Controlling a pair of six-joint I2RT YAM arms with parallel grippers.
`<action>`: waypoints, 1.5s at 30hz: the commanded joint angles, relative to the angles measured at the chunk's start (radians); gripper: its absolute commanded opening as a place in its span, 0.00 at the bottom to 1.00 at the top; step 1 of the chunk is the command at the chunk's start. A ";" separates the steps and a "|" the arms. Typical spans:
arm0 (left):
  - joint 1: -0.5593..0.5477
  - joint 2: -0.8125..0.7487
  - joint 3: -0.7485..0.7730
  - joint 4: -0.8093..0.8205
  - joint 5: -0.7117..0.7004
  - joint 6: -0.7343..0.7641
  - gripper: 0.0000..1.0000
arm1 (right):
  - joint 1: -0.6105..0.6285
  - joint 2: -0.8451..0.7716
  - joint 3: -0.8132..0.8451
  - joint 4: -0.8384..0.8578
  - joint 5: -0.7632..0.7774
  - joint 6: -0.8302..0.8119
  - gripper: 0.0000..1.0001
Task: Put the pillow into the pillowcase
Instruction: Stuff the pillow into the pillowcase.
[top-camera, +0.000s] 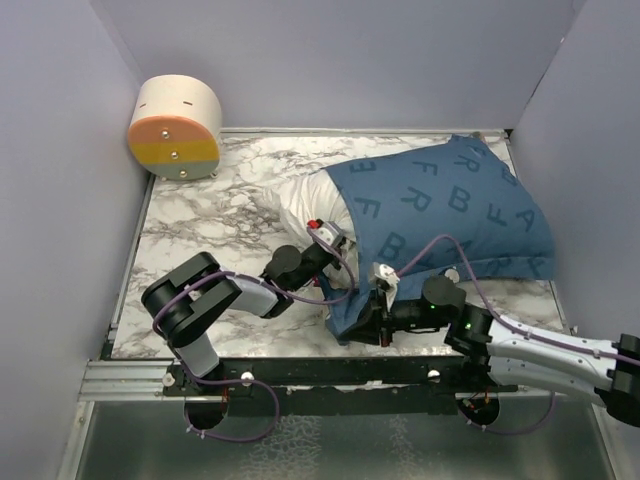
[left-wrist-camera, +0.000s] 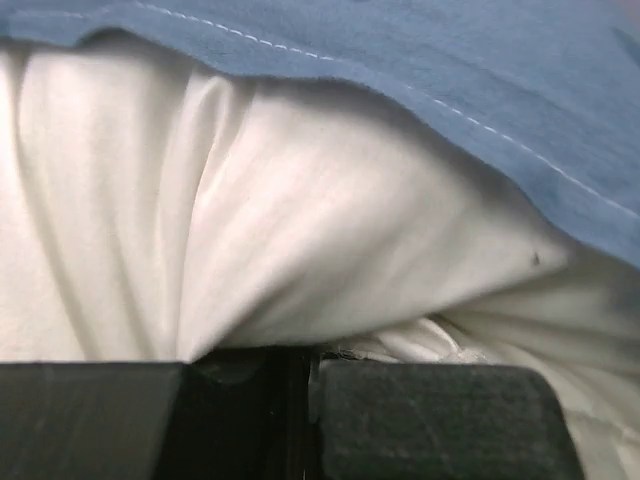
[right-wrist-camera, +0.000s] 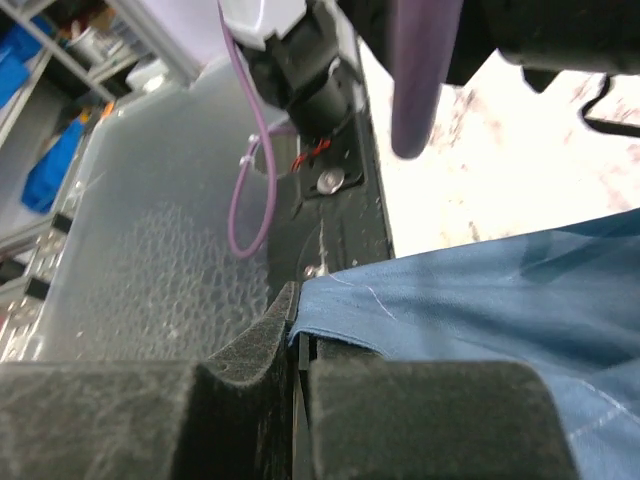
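Marble table (top-camera: 200, 215); pillow (top-camera: 303, 203) mostly hidden inside pillowcase (top-camera: 455, 205), left gripper (left-wrist-camera: 303, 385) clenched on pillow, right gripper (right-wrist-camera: 298, 375) clenched on pillowcase

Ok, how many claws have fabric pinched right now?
2. The left claw is shut on the pillow at the mouth of the pillowcase; the right claw is shut on the pillowcase's near edge.

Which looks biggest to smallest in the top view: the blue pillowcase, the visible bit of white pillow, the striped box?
1. pillowcase, clearly largest.
2-3. The exposed part of the pillow and the striped box look about alike, so unranked; the pillow's rest is hidden in the case.
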 joint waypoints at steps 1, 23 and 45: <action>0.106 -0.045 -0.040 0.139 0.162 -0.164 0.00 | 0.040 -0.234 -0.011 -0.067 0.104 -0.026 0.01; 0.090 -0.086 -0.140 -0.164 0.314 -0.311 0.82 | 0.040 -0.237 -0.058 -0.185 0.239 -0.042 0.47; 0.180 -0.926 -0.006 -1.364 0.163 -0.440 0.99 | 0.038 0.072 0.718 -0.705 0.930 -0.317 0.84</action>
